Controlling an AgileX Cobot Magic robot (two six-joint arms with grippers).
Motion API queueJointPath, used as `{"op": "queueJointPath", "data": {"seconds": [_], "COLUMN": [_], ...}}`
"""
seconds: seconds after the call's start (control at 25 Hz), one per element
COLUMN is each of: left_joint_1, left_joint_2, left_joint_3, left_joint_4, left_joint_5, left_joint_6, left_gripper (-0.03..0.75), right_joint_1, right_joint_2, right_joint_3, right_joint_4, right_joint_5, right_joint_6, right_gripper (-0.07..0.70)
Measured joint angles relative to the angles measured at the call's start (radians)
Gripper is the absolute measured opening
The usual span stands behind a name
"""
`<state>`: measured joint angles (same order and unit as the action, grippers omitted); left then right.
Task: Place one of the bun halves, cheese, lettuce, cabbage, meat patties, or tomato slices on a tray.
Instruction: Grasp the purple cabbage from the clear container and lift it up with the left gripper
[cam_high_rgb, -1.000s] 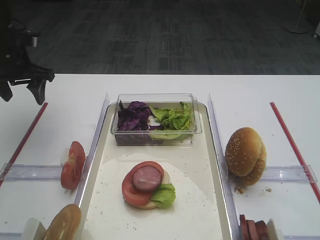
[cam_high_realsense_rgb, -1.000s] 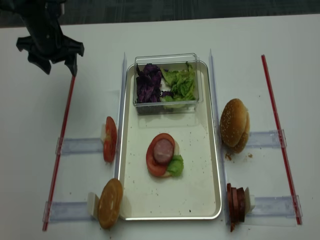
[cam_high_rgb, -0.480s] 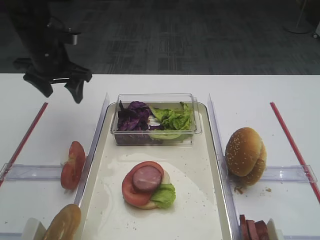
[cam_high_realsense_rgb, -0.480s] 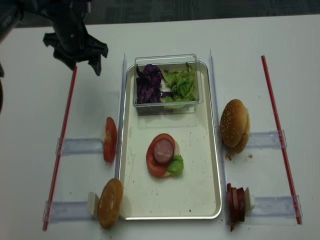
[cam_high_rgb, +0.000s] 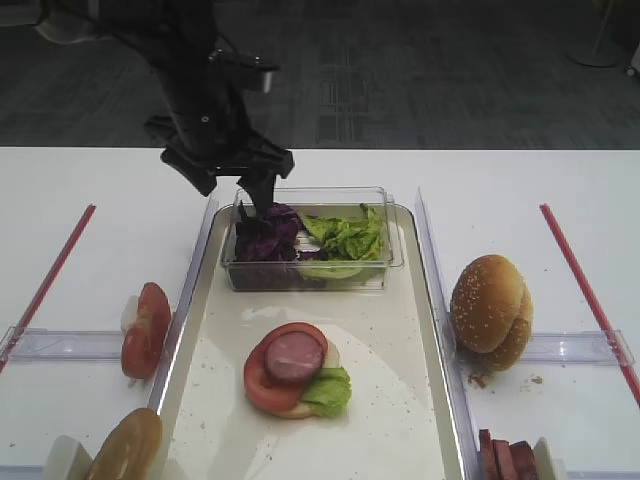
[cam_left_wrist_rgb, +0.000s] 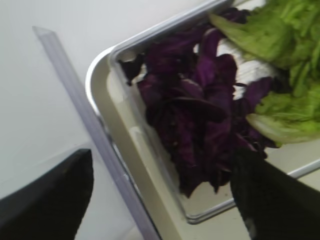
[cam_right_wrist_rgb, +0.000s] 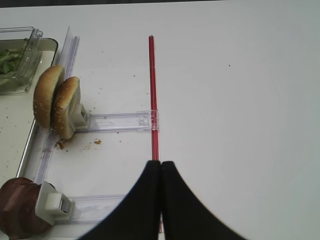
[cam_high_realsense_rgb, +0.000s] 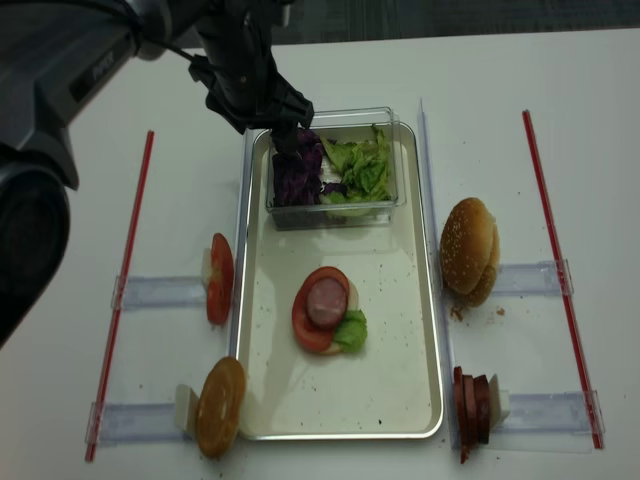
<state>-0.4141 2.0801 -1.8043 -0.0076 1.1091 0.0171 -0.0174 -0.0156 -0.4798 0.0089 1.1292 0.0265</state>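
Note:
My left gripper (cam_high_rgb: 238, 190) (cam_high_realsense_rgb: 265, 130) hangs open over the left end of a clear box, its fingers astride the box's corner and the purple cabbage (cam_left_wrist_rgb: 195, 110) (cam_high_rgb: 262, 235). Frilly lettuce (cam_high_rgb: 348, 238) fills the box's right half. The box sits at the far end of the cream tray (cam_high_rgb: 400, 400), which also bears a stack of tomato slice, meat patty (cam_high_rgb: 294, 356) and lettuce. My right gripper (cam_right_wrist_rgb: 160, 164) is half open and empty over a red strip. Sesame bun halves (cam_high_rgb: 490, 310) stand right of the tray. No cheese shows.
Tomato slices (cam_high_rgb: 145, 330) and a bun half (cam_high_rgb: 125, 450) stand in clear holders left of the tray. Meat patties (cam_high_realsense_rgb: 473, 405) stand at the near right. Clear plastic rails (cam_high_rgb: 198, 250) flank the tray, and red strips (cam_high_realsense_rgb: 125, 270) lie on both outer sides.
My left arm has swung right from the table's far-left corner to above the clear box's left end. Its jaws have stayed open. Nothing on the table has moved.

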Motion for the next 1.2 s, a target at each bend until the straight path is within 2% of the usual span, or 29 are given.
{"op": "queueJointPath", "data": {"seconds": [0.28, 0.64, 1.2], "left_joint_1": [-0.089, -0.091, -0.091], "left_joint_2": [0.000, 0.048, 0.107], "left_joint_3": [0.000, 0.000, -0.002], "left_joint_4": [-0.006, -0.025, -0.025], "left_joint_5": [-0.026, -0.022, -0.041], "left_joint_6": [0.000, 0.000, 0.000], "left_gripper": [0.523, 0.524, 0.515], "right_joint_1": [0.000, 0.000, 0.000], "right_joint_2": [0.000, 0.000, 0.000], "right_joint_3": [0.000, 0.000, 0.000], "right_joint_4": [0.000, 0.000, 0.000], "right_joint_5": [0.000, 0.000, 0.000], "right_joint_6": [0.000, 0.000, 0.002], "right_gripper": [0.364, 0.364, 0.364]}}
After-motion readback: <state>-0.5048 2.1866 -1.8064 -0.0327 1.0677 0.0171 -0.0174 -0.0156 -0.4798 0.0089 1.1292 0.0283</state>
